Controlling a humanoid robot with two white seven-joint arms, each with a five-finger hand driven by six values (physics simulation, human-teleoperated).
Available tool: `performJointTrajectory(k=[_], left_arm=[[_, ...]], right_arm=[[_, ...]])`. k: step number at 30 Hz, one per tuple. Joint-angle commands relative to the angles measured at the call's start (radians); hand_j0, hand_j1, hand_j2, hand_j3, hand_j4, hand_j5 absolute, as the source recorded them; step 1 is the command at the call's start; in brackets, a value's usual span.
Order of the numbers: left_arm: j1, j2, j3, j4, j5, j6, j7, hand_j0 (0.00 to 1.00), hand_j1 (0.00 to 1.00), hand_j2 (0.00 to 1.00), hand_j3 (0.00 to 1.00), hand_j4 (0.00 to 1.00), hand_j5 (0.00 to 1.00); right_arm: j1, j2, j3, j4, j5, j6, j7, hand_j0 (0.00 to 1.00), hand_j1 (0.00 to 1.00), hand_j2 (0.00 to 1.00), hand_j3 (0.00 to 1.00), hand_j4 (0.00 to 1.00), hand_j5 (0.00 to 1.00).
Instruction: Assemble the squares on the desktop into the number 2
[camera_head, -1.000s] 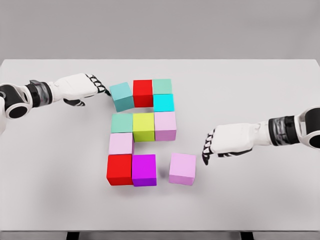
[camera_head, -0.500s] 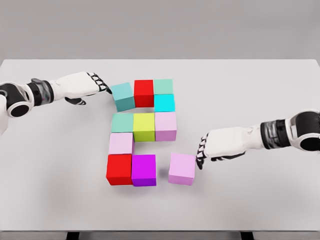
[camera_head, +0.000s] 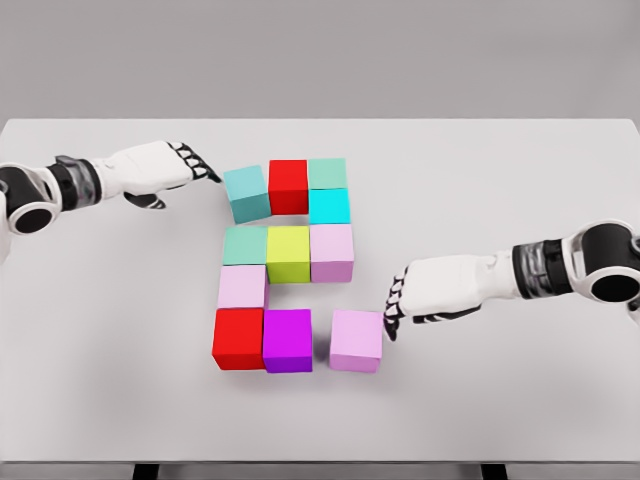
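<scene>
In the head view, the right hand (camera_head: 405, 305) is pressing its extended fingertips against the right face of the pink cube (camera_head: 357, 340), gripping nothing, while the left hand (camera_head: 165, 165) is touching the tilted teal cube (camera_head: 246, 192) with straight fingers. Both end cubes are sitting slightly apart from the figure on the table (camera_head: 520, 200). Judged next: closing the gap to the purple cube (camera_head: 287, 340) and squaring the teal cube against the red cube (camera_head: 288, 185).

On the bench (camera_head: 500, 180), the right robot hand (camera_head: 425, 295) touches the pink cube (camera_head: 357, 341) with extended fingertips; a narrow gap separates it from the purple cube (camera_head: 287, 340). The left robot hand (camera_head: 165, 167) reaches the teal cube (camera_head: 246, 193).
</scene>
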Motion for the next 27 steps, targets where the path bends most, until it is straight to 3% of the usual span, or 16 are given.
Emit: performJointTrajectory(k=[1,6,11,27], left_arm=[[0.0,0.009,0.009,0.001,0.004,0.001,0.002,0.9,0.9,0.9,0.9,0.9,0.9],[0.0,0.037,0.02,0.001,0.005,0.001,0.002,0.94,0.94,0.94,0.94,0.94,0.94],[0.002,0.06,0.025,0.001,0.005,0.001,0.002,0.99,0.99,0.99,0.99,0.99,0.99],[0.015,0.097,0.048,-0.013,0.005,0.001,-0.004,1.0,1.0,1.0,1.0,1.0,1.0]], right_arm=[[0.002,-0.012,-0.002,0.001,-0.005,0.002,0.0,0.55,0.55,0.55,0.55,0.55,0.55],[0.02,-0.026,0.001,-0.003,-0.005,0.002,0.0,0.55,0.55,0.55,0.55,0.55,0.55],[0.028,-0.029,0.001,-0.054,-0.005,0.002,0.0,0.55,0.55,0.55,0.55,0.55,0.55],[0.032,-0.012,0.001,-0.083,-0.008,0.002,0.0,0.55,0.55,0.55,0.55,0.55,0.55]])
